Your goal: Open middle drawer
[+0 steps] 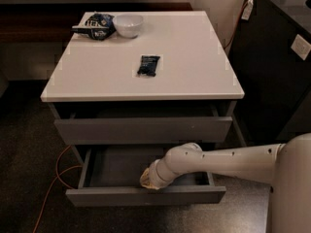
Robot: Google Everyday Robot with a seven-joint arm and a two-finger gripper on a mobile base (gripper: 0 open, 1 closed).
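the white worktop of the cabinet fills the upper middle of the camera view. at its 11 o'clock corner a white bowl sits just beside a crumpled blue and white snack bag, the bag on the 9 o'clock side of the bowl. a small dark packet lies flat near the centre of the worktop, well apart from both.

below the worktop, the top drawer shows a plain grey front with a dark gap above it, so it stands a little way out. under it the middle drawer is pulled far out toward 6 o'clock, its flat grey front lowest in the view and its dark inside open to sight.

the white arm reaches in from 3 o'clock, over the right side wall of the middle drawer. the gripper is down inside this drawer, near the middle of its width and right behind the front panel. whether it is spread or closed cannot be told, since its tip is hidden by the wrist and the panel.

an orange cable loops on the dark floor at 8 o'clock. a black cabinet stands at 2 o'clock, with a white plate on its side.
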